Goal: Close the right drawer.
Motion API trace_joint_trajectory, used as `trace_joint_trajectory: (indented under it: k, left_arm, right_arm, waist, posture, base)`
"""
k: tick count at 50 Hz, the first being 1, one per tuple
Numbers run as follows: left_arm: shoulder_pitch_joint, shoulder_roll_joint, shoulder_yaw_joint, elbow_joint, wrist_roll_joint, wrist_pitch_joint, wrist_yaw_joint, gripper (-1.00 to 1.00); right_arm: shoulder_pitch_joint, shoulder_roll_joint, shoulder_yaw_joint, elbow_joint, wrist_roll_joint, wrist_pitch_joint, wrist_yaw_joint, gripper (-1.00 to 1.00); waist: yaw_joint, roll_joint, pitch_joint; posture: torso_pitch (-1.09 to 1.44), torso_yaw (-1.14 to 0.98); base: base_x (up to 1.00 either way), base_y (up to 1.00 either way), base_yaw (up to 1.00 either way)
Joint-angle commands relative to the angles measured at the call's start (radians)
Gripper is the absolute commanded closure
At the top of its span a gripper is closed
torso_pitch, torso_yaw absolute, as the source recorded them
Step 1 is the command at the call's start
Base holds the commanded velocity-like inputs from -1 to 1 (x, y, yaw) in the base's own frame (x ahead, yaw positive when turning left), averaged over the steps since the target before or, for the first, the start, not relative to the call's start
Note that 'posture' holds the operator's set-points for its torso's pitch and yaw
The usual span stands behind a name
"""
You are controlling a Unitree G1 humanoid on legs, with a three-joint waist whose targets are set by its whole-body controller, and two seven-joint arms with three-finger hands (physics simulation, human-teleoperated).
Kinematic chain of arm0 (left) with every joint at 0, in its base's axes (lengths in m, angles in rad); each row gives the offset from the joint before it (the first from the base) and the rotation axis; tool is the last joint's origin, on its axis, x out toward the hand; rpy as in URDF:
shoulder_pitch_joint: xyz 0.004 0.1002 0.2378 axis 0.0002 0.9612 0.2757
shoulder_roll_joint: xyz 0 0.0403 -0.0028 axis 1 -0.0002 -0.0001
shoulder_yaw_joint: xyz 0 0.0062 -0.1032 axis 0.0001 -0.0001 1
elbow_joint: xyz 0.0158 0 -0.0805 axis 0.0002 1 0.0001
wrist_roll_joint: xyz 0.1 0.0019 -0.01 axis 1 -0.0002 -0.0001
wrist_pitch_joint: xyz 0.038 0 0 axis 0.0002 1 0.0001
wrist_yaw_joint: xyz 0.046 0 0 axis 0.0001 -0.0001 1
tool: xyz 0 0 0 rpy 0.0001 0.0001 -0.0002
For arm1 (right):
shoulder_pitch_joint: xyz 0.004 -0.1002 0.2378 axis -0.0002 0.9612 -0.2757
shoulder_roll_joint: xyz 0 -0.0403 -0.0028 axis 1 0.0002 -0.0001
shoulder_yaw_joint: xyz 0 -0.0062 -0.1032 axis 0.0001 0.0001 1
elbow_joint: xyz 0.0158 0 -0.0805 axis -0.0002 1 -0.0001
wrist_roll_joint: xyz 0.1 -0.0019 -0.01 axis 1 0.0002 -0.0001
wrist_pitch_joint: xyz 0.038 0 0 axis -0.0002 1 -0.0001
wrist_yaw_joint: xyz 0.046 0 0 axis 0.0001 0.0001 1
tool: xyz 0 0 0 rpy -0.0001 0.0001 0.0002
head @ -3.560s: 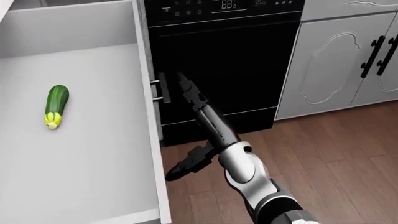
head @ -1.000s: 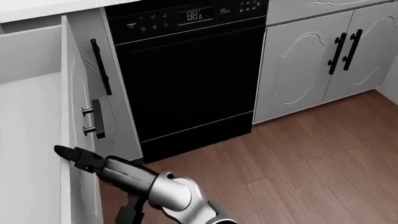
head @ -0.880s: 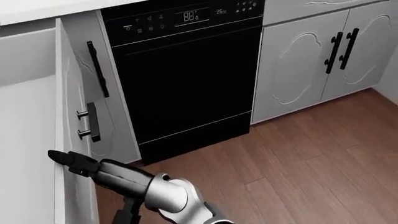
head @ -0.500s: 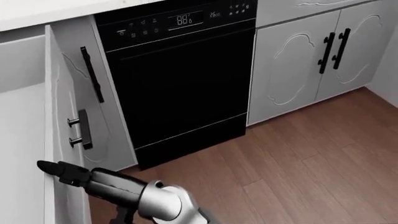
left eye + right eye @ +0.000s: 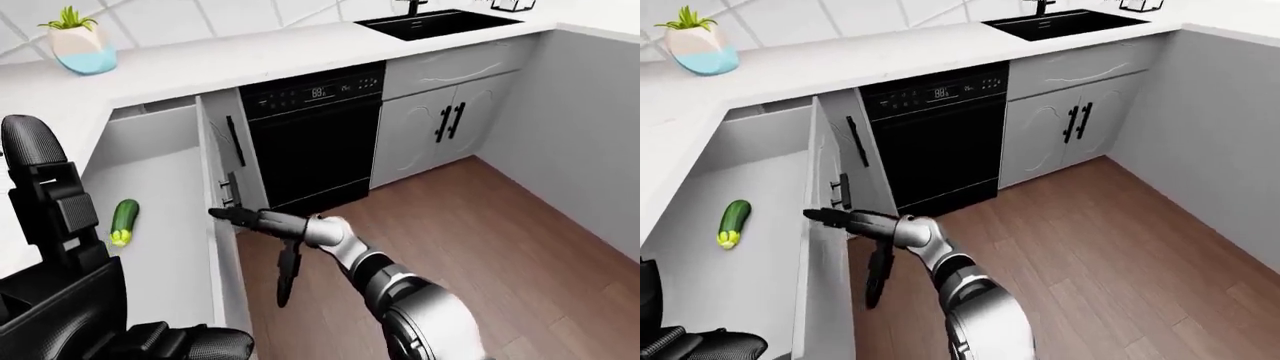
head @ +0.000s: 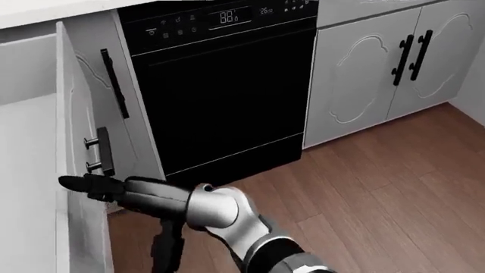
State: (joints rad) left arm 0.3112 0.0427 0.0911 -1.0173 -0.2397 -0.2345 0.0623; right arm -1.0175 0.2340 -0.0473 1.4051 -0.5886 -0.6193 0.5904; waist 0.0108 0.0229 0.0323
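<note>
The wide white pull-out drawer [image 5: 170, 225] stands far open from under the white bench [image 5: 200, 64], filling the left side of both eye views. On its pale floor lies a green zucchini with a yellow end [image 5: 122, 222], alone near the left wall. The drawer's front panel [image 6: 72, 170] runs edge-on down the head view's left, carrying a short black bar handle [image 6: 104, 151] on two metal posts.

The right hand [image 6: 98, 187] reaches in from the bottom of the head view, black fingers [image 6: 75, 183] stretched out straight and spread apart, gripping nothing. The longest fingertip reaches over the top edge of the front panel just on the near side of the bar handle; one other finger [image 6: 166, 247] hangs loosely downward over the brown wooden floor [image 6: 379, 193].

The left hand [image 5: 60, 217] rises as a large black shape at the left-eye view's left edge, over the drawer's near side; whether it is open or closed cannot be told.

Right of the drawer stands a black dishwasher [image 6: 223, 91] with a lit display, then white cabinet doors [image 6: 379, 68] with black handles.
</note>
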Motion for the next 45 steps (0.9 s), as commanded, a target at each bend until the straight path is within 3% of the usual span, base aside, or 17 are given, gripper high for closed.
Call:
trace_joint_trajectory:
  k: [1, 11, 16, 17, 21, 27, 31, 36, 42, 45]
  left_arm:
    - [-0.004, 0.007, 0.003, -0.03, 0.003, -0.02, 0.006, -1.0]
    - [-0.004, -0.01, 0.004, -0.03, 0.01, -0.012, -0.011, -1.0]
    - [-0.007, -0.011, 0.005, -0.03, 0.013, -0.009, -0.011, -1.0]
    - [-0.006, -0.008, 0.002, -0.03, 0.014, -0.009, -0.009, -1.0]
    - [0.002, 0.005, -0.015, -0.03, 0.025, -0.019, 0.006, -1.0]
    - [0.004, 0.001, -0.024, -0.03, 0.036, -0.019, 0.001, -1.0]
    - [0.007, -0.009, -0.023, -0.03, 0.039, -0.022, -0.012, -1.0]
    - [0.006, -0.029, -0.024, -0.03, 0.046, -0.014, -0.033, -1.0]
    - [-0.007, -0.058, -0.041, -0.03, 0.081, 0.004, -0.065, -1.0]
    - [-0.021, -0.059, -0.089, -0.03, 0.125, 0.017, -0.067, -1.0]
  right_arm:
    - [-0.094, -0.058, -0.037, -0.062, 0.108, -0.009, -0.025, -1.0]
    - [-0.226, -0.31, -0.089, -0.13, 0.352, -0.026, -0.183, -1.0]
    - [-0.145, -0.407, -0.089, -0.307, 0.478, -0.013, -0.293, -1.0]
    - [-0.062, -0.427, -0.083, -0.458, 0.494, 0.039, -0.33, -1.0]
    - [0.363, -0.433, -0.069, -1.245, 0.549, 0.378, -0.386, -1.0]
    - [0.753, -0.379, -0.1, -1.857, 0.553, 0.586, -0.435, -1.0]
    - [0.903, -0.337, -0.121, -2.049, 0.549, 0.613, -0.455, -1.0]
    - [1.069, -0.284, -0.148, -2.13, 0.563, 0.538, -0.449, -1.0]
    - [1.086, -0.267, -0.142, -2.096, 0.573, 0.497, -0.451, -1.0]
    - [1.084, -0.268, -0.134, -2.074, 0.567, 0.483, -0.453, -1.0]
  waist:
    - [-0.001, 0.004, -0.018]
    - [0.014, -0.028, 0.001]
    - [0.018, -0.039, 0.007]
    - [0.019, -0.04, 0.008]
    - [0.028, -0.054, 0.005]
    - [0.022, -0.052, 0.007]
    - [0.011, -0.046, 0.005]
    - [-0.004, -0.042, 0.003]
    - [-0.004, -0.037, 0.0]
    - [-0.006, -0.036, -0.001]
  posture:
    - [0.0, 0.0]
    - [0.0, 0.0]
    - [0.0, 0.0]
    - [0.0, 0.0]
    - [0.0, 0.0]
    - [0.0, 0.0]
    - [0.0, 0.0]
    - [0.0, 0.0]
    - [0.0, 0.0]
    - [0.0, 0.0]
  base:
    - [0.0, 0.0, 0.0]
    - [0.0, 0.0, 0.0]
    - [0.0, 0.0, 0.0]
    - [0.0, 0.0, 0.0]
    - [0.0, 0.0, 0.0]
    - [0.0, 0.0, 0.0]
    - [0.0, 0.0, 0.0]
    - [0.0, 0.0, 0.0]
    - [0.0, 0.0, 0.0]
    - [0.0, 0.0, 0.0]
